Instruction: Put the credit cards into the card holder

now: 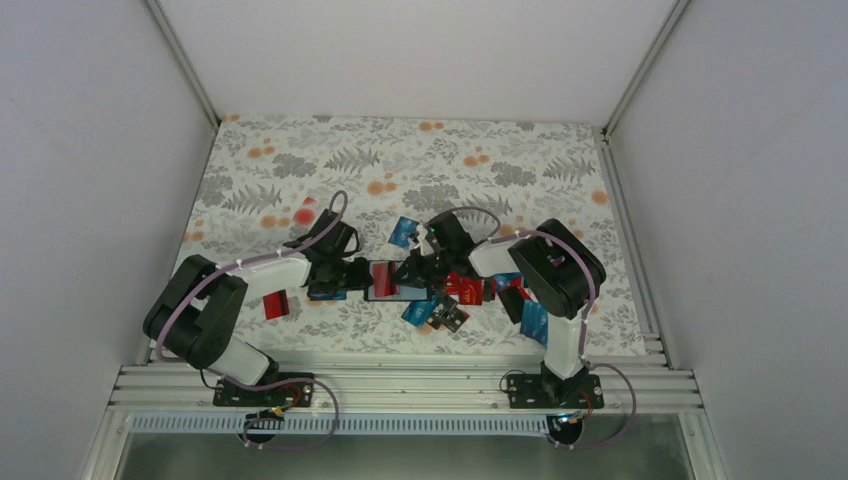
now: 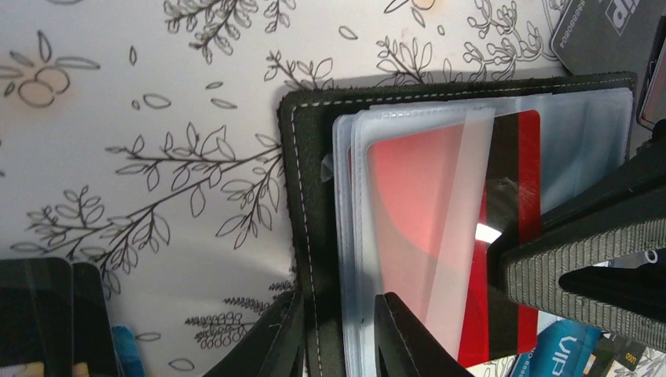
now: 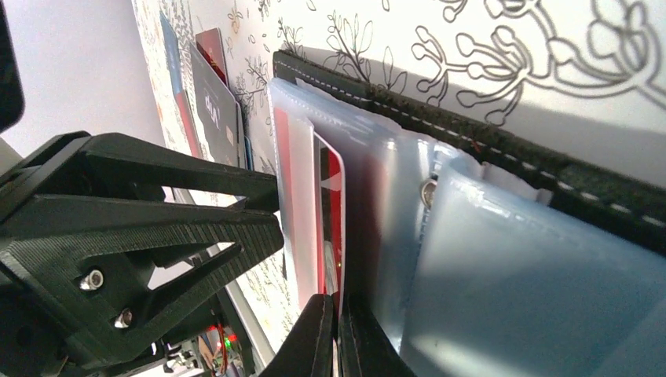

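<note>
The card holder lies open at the table's middle, black with a stitched edge and clear sleeves. My left gripper is slightly open around its near edge, one finger under the black cover and one on the sleeves. A red credit card with a black stripe sits partly inside a sleeve. My right gripper is shut on that card's edge. In the top view the left gripper and the right gripper meet over the holder. More credit cards lie loose to the right.
A blue card lies behind the holder and a red one beside the left arm. Black and blue cards lie in front, a teal one under the right arm. A black card lies just beyond the holder.
</note>
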Controlling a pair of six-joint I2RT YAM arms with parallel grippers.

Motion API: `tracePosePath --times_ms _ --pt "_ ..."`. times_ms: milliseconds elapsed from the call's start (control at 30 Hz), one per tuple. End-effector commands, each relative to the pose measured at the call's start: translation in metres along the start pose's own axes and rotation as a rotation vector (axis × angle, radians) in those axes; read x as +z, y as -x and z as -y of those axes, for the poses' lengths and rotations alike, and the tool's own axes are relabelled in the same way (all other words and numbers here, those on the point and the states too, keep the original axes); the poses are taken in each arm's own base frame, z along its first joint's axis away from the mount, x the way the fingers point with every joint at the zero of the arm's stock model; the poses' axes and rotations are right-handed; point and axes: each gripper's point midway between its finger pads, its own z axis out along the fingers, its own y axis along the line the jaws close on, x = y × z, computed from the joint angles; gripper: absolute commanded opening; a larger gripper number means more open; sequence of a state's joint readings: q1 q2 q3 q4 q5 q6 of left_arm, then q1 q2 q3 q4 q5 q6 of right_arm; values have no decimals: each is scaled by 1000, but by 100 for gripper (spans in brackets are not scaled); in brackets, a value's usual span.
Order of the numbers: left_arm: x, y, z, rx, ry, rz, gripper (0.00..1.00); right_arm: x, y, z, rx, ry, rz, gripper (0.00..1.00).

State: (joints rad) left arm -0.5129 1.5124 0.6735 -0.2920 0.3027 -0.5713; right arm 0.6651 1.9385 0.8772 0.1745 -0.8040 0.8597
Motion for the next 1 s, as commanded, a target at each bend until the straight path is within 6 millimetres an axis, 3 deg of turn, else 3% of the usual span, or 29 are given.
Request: tracePosePath --times_ms 0,500,667,800,967 --pt "-4 -6 1 -40 -15 -5 24 7 -7 15 49 -59 31 4" --pt "-5 -9 14 -88 -104 -7 24 19 -11 7 71 -111 72 4" --pt "-8 -7 10 -81 -77 5 24 13 -7 7 51 -169 84 5" --pt "-9 -5 5 -71 -42 13 24 5 -4 -1 16 -206 85 11" --pt "-16 2 2 -56 3 39 24 -5 -3 -7 -20 -257 67 27"
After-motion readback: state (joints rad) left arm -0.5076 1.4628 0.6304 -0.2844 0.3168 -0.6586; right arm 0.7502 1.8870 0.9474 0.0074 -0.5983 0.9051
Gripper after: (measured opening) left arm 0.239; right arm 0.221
